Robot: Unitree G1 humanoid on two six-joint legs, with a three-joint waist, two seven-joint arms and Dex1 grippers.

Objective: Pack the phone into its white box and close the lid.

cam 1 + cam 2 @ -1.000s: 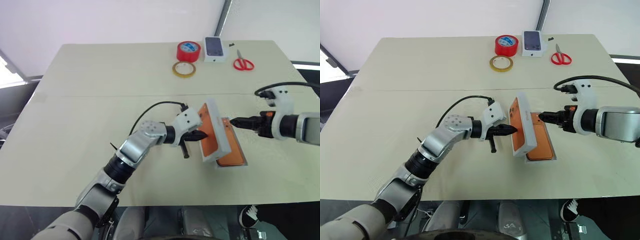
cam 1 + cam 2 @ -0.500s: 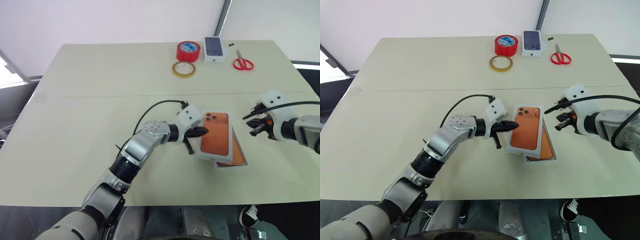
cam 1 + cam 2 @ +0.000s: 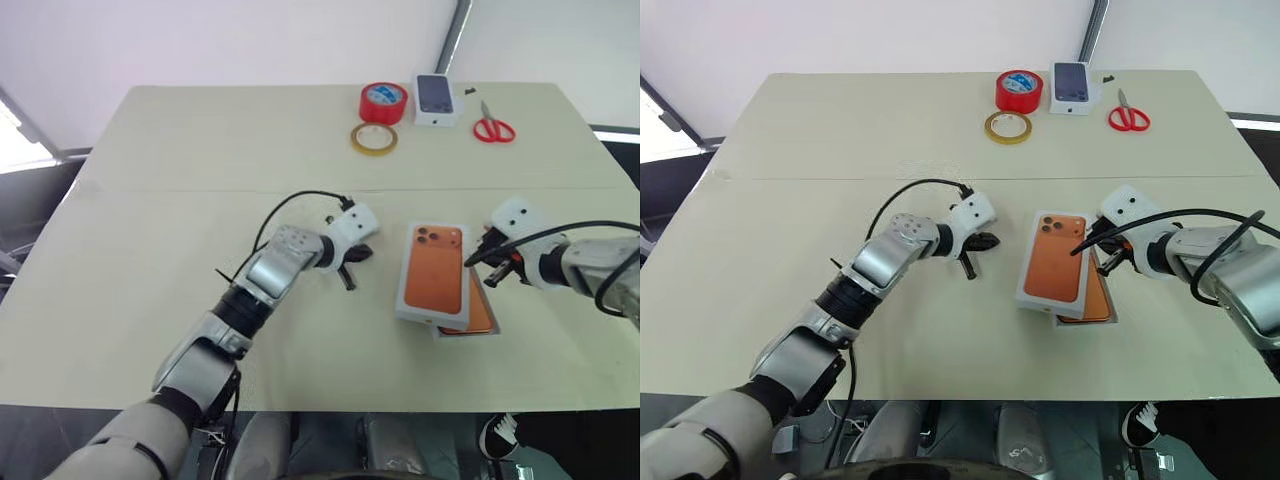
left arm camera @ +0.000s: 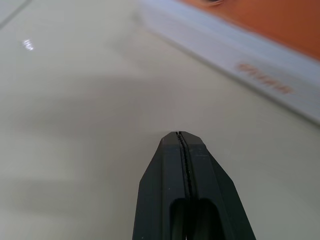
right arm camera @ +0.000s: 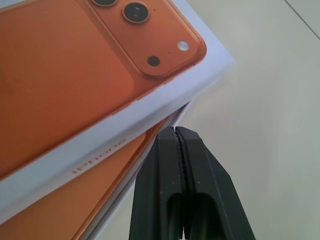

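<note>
The white box lies on the table's near right part, with the orange phone inside it; only a strip of each shows. A white lid printed with an orange phone back rests on top, skewed to the left and not seated. My left gripper is shut and empty, a short way left of the lid. My right gripper is shut and empty at the lid's right edge, just over the box's exposed far corner.
At the table's far edge stand a red tape roll, a yellowish tape ring, a small white carton with a dark phone picture and red scissors. The table's near edge runs just below the box.
The lid has dropped from standing on edge to lying flat, askew, over the box. My left gripper has drawn back to the left. The right gripper has rolled and shut beside the lid.
</note>
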